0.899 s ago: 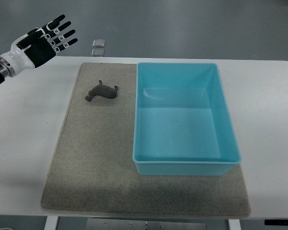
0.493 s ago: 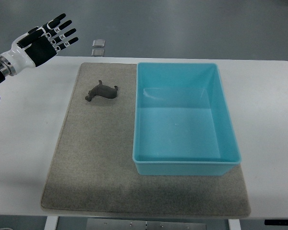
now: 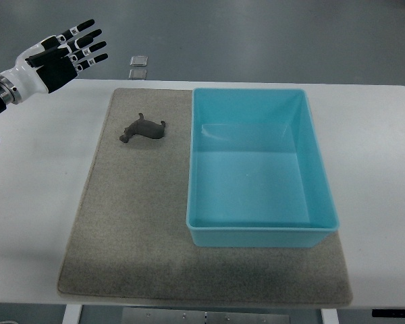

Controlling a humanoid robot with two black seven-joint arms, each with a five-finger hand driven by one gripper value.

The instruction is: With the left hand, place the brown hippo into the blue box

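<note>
We see the left hand [image 3: 57, 57] at the upper left corner of the view, its arm entering from the left edge, fingers [image 3: 88, 46] stretched out and spread wide, holding nothing. It hangs above the far left corner of the white table [image 3: 34, 175], well apart from everything else. To its right and nearer us, the brown hippo [image 3: 143, 128] lies on the grey felt mat [image 3: 128, 229], in the mat's far left part, untouched. Just beside the hippo on the right, with a narrow strip of mat between them, stands the blue box [image 3: 256, 233], a light blue rectangular bin resting on the right half of the mat; we find nothing inside it. Beyond the table's far edge, on the grey floor, we make out a small pale square object [image 3: 139, 61] that we cannot identify.
</note>
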